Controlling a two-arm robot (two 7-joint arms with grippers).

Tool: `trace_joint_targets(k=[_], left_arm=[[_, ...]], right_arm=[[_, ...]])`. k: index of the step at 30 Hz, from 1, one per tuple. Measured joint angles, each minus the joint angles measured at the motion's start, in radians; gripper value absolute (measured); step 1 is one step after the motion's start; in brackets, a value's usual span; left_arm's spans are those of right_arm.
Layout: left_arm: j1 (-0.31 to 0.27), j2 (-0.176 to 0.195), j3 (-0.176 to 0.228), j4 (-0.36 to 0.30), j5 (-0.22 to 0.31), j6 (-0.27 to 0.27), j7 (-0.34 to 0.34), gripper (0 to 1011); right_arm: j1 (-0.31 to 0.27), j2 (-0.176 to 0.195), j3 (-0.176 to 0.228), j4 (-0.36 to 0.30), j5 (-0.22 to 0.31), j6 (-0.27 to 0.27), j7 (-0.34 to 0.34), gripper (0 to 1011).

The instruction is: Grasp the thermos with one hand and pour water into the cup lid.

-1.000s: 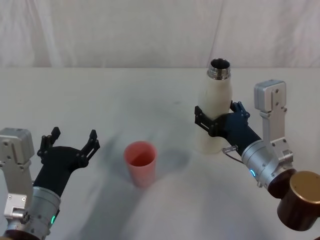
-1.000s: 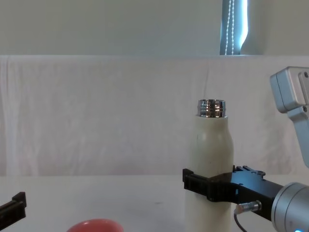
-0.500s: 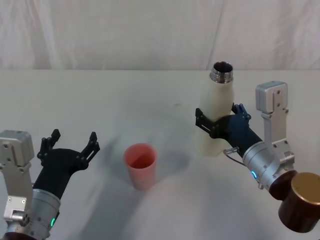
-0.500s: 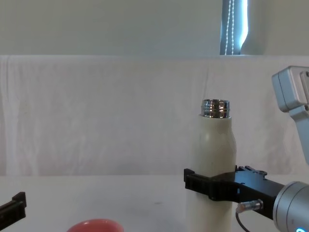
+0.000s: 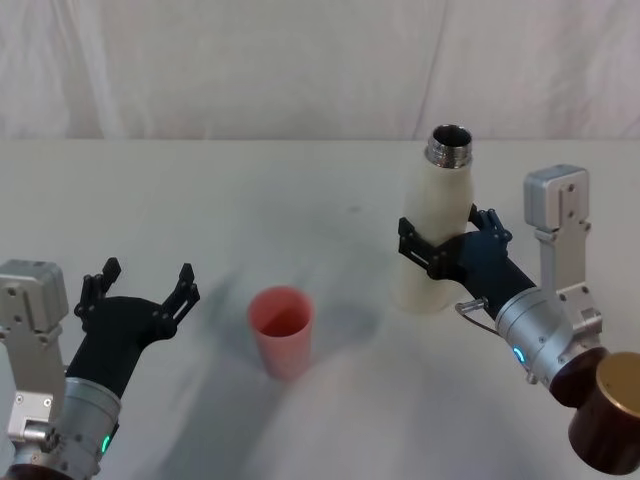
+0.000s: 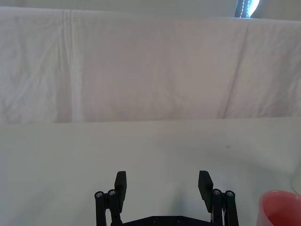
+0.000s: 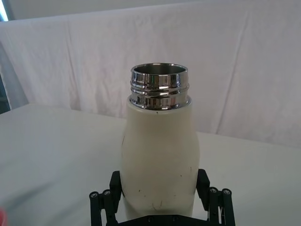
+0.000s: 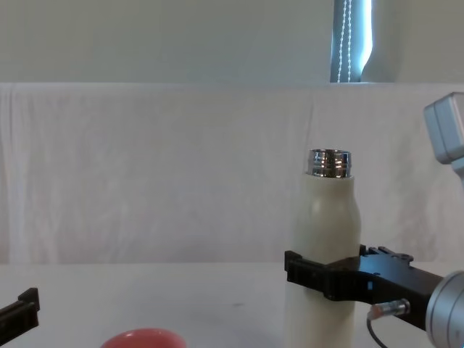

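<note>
The cream-white thermos (image 5: 432, 222) stands upright at the right of the table, its open chrome neck (image 5: 449, 145) on top. My right gripper (image 5: 445, 247) is open around the thermos at its lower body; the thermos (image 7: 160, 157) rises between the black fingers (image 7: 112, 186) in the right wrist view, and the thermos (image 8: 323, 239) stands tall in the chest view. The coral-red cup lid (image 5: 281, 329) stands upright, mouth up, left of the thermos and apart from it. My left gripper (image 5: 140, 284) hovers open left of the cup lid (image 6: 281, 209), holding nothing. No water is visible.
A white cloth covers the table (image 5: 250, 200) and hangs as a backdrop behind it. A brown cylindrical joint of my right arm (image 5: 607, 412) sits at the near right corner.
My right gripper has carried the thermos slightly to the right. The left gripper and the cup lid have stayed put.
</note>
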State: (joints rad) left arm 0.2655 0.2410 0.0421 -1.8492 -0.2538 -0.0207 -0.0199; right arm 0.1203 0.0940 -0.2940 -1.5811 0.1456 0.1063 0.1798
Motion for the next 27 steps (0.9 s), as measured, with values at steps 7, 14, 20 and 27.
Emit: trace_joint_targets(k=[7, 14, 20, 27], left_arm=[[0.0, 0.0, 0.0, 0.0, 0.0, 0.0, 0.0, 1001], [0.0, 0.0, 0.0, 0.0, 0.0, 0.0, 0.0, 1001], [0.0, 0.0, 0.0, 0.0, 0.0, 0.0, 0.0, 1001], [0.0, 0.0, 0.0, 0.0, 0.0, 0.0, 0.0, 1001]], right_arm=[[-0.021, 0.01, 0.002, -0.026, 0.004, -0.001, 0.001, 1002], [-0.05, 0.022, 0.009, -0.054, 0.01, -0.005, 0.002, 1002], [-0.072, 0.03, 0.017, -0.075, 0.017, -0.01, 0.002, 1002], [-0.099, 0.039, 0.023, -0.101, 0.023, -0.017, 0.001, 1002]])
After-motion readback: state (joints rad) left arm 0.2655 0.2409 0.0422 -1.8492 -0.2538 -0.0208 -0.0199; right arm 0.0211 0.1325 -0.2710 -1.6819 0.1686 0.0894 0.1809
